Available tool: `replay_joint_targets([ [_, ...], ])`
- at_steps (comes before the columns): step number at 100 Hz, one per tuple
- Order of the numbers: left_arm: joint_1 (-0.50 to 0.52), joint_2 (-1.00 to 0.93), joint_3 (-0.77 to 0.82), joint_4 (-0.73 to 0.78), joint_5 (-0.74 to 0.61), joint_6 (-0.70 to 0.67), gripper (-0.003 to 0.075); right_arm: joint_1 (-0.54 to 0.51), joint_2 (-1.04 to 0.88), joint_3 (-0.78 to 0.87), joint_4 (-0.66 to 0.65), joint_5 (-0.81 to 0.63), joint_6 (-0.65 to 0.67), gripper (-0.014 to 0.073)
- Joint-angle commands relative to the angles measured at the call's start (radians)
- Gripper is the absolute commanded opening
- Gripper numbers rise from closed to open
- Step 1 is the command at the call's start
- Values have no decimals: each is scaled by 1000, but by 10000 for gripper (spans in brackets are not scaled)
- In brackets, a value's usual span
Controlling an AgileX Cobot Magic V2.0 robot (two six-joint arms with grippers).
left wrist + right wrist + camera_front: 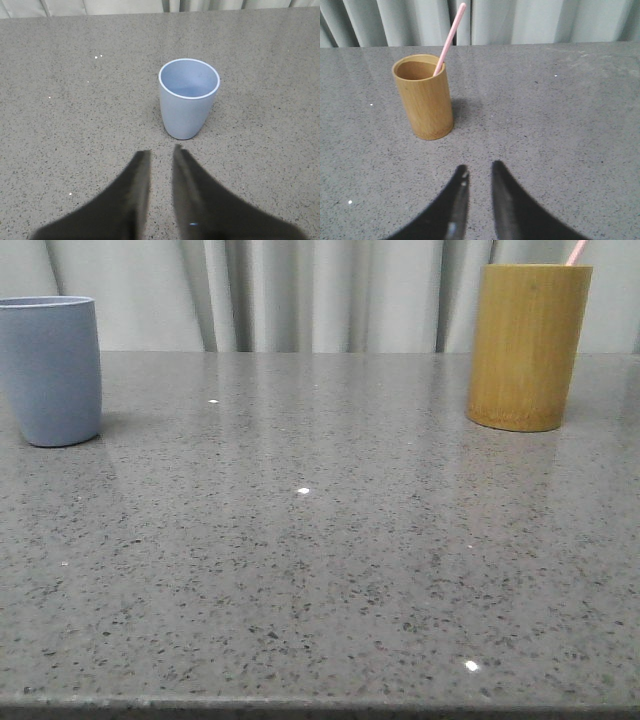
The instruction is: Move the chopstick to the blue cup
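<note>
Well away from right gripper (479, 170), chopstick (450, 38) ungrasped.

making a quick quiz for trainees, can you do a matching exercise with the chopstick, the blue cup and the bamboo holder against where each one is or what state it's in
Things:
1. chopstick
2. blue cup
3. bamboo holder

States:
A. empty, upright, at the table's left side
B. leaning inside a container, top sticking out
C. upright at the table's right side, with something in it

Pairs: 1-B, 2-A, 3-C
</note>
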Motion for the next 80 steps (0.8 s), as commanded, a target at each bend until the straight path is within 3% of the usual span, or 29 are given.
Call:
replay_joint_targets([
  [1,4,11,-34,-15,-53,-7,434,-8,19,-32,11,-72,-2,353],
  [6,4,11,-34,-15,-51,-7,548,-8,19,-32,11,-72,-2,437],
  [13,4,11,-34,-23,-58,-7,617,-8,19,-32,11,-72,-2,508],
  [42,4,66,-60,-49,-112,5,620,-8,19,-32,11,-73,-2,519],
  [80,4,511,-366,-34,-74,5,620,-8,19,-32,11,-72,-2,519],
])
